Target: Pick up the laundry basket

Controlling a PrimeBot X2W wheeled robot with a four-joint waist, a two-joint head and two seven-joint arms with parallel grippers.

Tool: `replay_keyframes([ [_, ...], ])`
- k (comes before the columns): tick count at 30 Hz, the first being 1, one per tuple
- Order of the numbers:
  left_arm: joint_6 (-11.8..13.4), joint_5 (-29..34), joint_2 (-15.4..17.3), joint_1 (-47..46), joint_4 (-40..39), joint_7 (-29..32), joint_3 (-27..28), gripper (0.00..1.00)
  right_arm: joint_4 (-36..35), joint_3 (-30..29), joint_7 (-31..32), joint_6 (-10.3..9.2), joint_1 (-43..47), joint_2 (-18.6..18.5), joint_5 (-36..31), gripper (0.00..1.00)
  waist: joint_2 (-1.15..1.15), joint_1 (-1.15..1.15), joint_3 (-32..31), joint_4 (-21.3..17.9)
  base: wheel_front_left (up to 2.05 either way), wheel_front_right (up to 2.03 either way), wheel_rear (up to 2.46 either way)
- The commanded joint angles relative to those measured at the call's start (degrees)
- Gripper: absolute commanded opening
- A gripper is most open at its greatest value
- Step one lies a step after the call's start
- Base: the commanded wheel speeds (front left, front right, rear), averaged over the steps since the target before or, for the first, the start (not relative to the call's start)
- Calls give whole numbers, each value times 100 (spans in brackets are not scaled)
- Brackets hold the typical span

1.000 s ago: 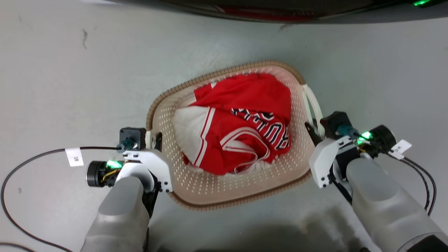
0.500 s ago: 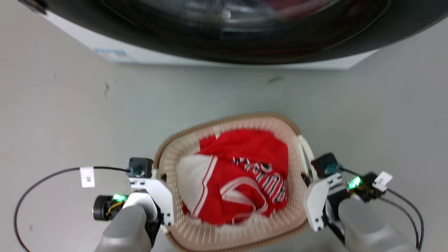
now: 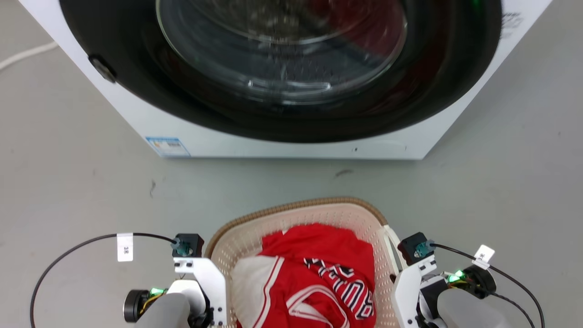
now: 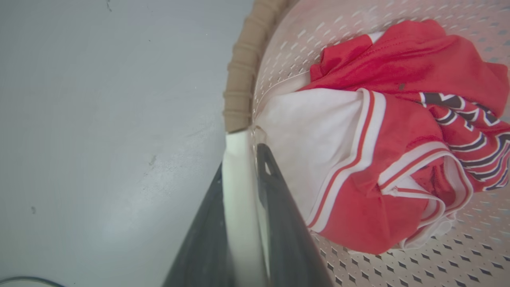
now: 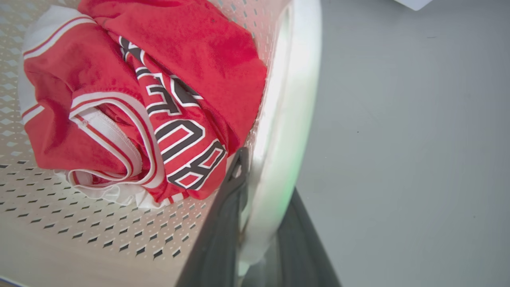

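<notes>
- Left gripper (image 4: 241, 159) first: its two dark fingers stand on either side of the white left handle (image 4: 237, 187), closed in on it, one outside and one on the basket side.
- Right gripper (image 5: 267, 171) mirrors that, with one finger (image 5: 239, 167) inside against the wall and the other outside, so the white right handle (image 5: 297, 99) is pinched between them.
- Between the two arms sits the laundry basket (image 3: 282, 206), low in the head view and close to the robot's body, brown rim towards the washer (image 3: 455, 123).
- Inside lies a crumpled red jersey (image 3: 319, 255) with white trim and dark lettering, heaped off-centre and pressed against the right-hand wall.
- Beyond that is bare grey floor (image 3: 68, 182), with the washer's round door just ahead of the basket and apart from it.
- The base is clear of the floor.
- My read: this is the lift itself, with both grips made.
- To do it well, raise both arms together at the same rate so the rim stays level and the jersey does not slide.
- The handles are thin loops, so a twisting wrist could let one roll out between the fingers; pull straight up.
- Hold the basket near the body and short of that washer front.
</notes>
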Motion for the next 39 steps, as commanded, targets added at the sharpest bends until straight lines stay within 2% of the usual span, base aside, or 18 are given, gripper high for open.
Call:
replay_keyframes([
  [1,-64,-37,-66,60,-68,41,-70,0,-90,96,15,34,69,63,35,0,0,1,-236,-24,0,0,0],
  [15,-61,-1078,227,396,-440,874,-979,0,-289,923,670,32,383,-206,1128,0,0,1,-1239,-57,0,0,0],
  [39,-62,-2168,386,653,-436,1266,-1936,0,-301,1823,1036,28,539,-357,2280,0,0,1,-1932,-136,0,0,0],
])
